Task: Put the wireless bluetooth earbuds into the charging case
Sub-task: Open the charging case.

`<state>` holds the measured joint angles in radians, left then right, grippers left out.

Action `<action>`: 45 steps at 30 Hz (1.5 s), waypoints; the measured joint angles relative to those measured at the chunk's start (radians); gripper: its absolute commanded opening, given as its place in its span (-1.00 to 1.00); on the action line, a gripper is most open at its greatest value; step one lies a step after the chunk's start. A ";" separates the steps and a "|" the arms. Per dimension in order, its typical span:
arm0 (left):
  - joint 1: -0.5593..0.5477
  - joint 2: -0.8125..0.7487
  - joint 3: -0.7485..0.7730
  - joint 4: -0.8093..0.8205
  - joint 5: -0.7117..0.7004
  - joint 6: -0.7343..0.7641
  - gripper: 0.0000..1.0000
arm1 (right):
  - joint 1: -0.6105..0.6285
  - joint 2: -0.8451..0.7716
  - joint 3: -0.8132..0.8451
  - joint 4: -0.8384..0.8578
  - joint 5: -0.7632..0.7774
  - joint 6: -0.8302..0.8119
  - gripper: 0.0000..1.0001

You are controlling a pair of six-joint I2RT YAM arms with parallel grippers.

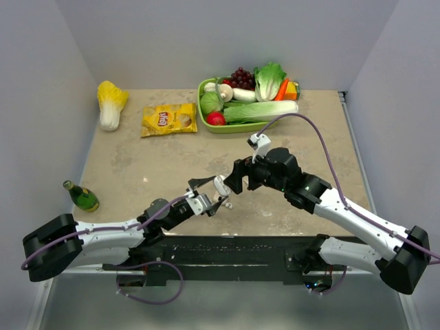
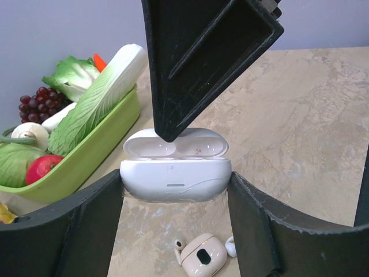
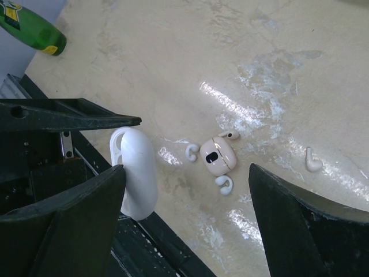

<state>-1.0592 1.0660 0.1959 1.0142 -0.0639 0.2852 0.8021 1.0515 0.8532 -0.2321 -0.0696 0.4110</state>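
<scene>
Clamping the charging case (image 2: pixel 176 170) by its two ends, the left gripper (image 2: pixel 176 187) is holding it, seemingly clear of the table (image 1: pixel 137 158), with the lid standing open. The right gripper (image 3: pixel 187 170) is hanging spread wide with nothing between its fingers. In the left wrist view, one of its fingers is pointing down at the open lid from the case's 12 o'clock.

In the right wrist view the earbuds are lying on the table. One small white bud (image 3: pixel 313 160) is sitting well apart at the case's 3 o'clock, and others are lying nearer, just beside a cream oval piece (image 3: pixel 219 157).

Each bud is looking light, hard and glossy, so it is probably going to skid or flick away under a careless pinch. Taking it across its rounded body with the very fingertips, gently, seems wisest. The case is looking equally slick and may be twisting easily if pushed.
</scene>
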 measured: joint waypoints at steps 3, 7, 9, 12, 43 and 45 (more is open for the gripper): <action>-0.003 -0.005 -0.005 0.002 -0.008 0.001 -1.00 | 0.000 -0.004 -0.002 -0.002 0.019 0.007 0.78; -0.005 -0.016 -0.014 0.013 -0.017 0.007 -1.00 | -0.001 -0.027 -0.006 -0.014 0.045 0.018 0.76; -0.008 -0.023 -0.015 0.018 -0.022 0.010 -1.00 | -0.001 -0.037 -0.006 -0.016 0.056 0.023 0.75; -0.011 -0.034 -0.021 0.022 -0.024 0.014 -1.00 | -0.001 -0.040 -0.006 -0.017 0.061 0.029 0.74; -0.043 -0.079 -0.043 0.048 -0.045 0.023 -1.00 | -0.002 0.005 0.005 0.056 -0.054 0.045 0.67; -0.045 -0.085 -0.043 0.048 -0.045 0.023 -1.00 | -0.002 0.007 0.005 0.051 -0.053 0.045 0.68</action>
<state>-1.1038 0.9810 0.1528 1.0618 -0.1093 0.3080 0.8005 1.0588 0.8581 -0.1806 -0.1226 0.4561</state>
